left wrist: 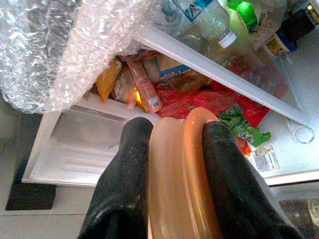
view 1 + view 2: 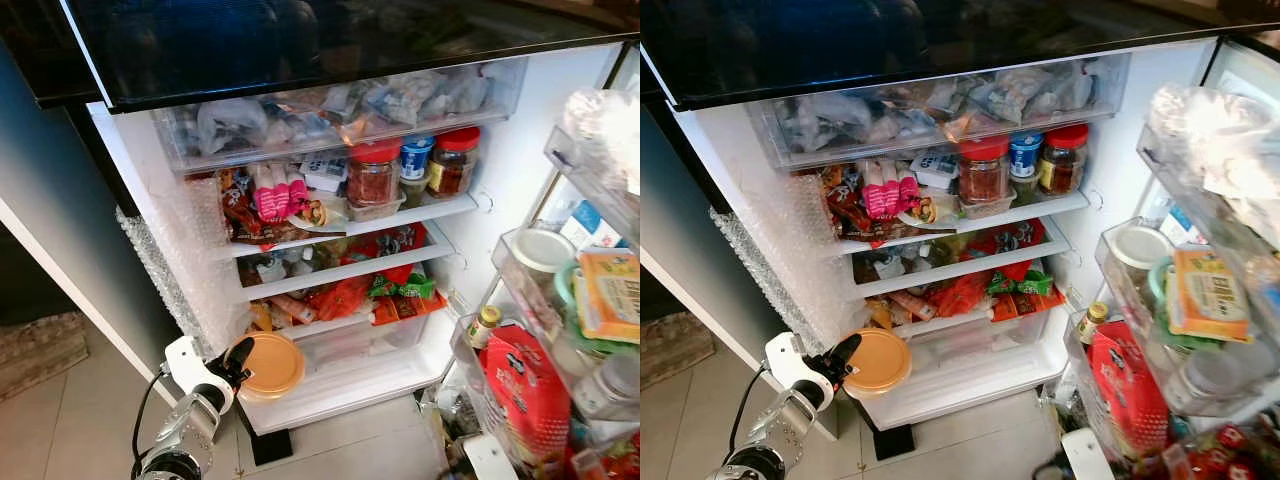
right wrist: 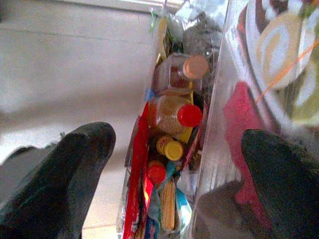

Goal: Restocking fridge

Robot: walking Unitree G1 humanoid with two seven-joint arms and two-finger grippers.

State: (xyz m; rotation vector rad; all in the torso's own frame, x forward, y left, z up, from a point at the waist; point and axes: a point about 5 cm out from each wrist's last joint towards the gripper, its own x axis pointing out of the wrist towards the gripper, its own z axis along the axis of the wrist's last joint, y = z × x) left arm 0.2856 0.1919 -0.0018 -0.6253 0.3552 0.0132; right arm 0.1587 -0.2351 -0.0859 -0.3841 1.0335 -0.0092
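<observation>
My left gripper (image 2: pixel 238 362) is shut on a round orange-lidded container (image 2: pixel 268 365), held edge-on at the lower left of the open fridge (image 2: pixel 520 160), in front of the clear bottom drawer (image 2: pixel 350 352). In the left wrist view both black fingers (image 1: pixel 127 174) clamp the container's (image 1: pixel 177 174) rim. My right gripper (image 3: pixel 177 164) is open, its fingers spread over the door's lower bin of bottles (image 3: pixel 172 112).
Shelves are packed: jars (image 2: pixel 373 172) on the upper shelf, red and green packets (image 2: pixel 395 285) below. Bubble wrap (image 2: pixel 170 250) lines the left wall. The door bins (image 2: pixel 545 330) on the right hold jars and a red bag (image 2: pixel 525 385). Tiled floor (image 2: pixel 60 430) lies left.
</observation>
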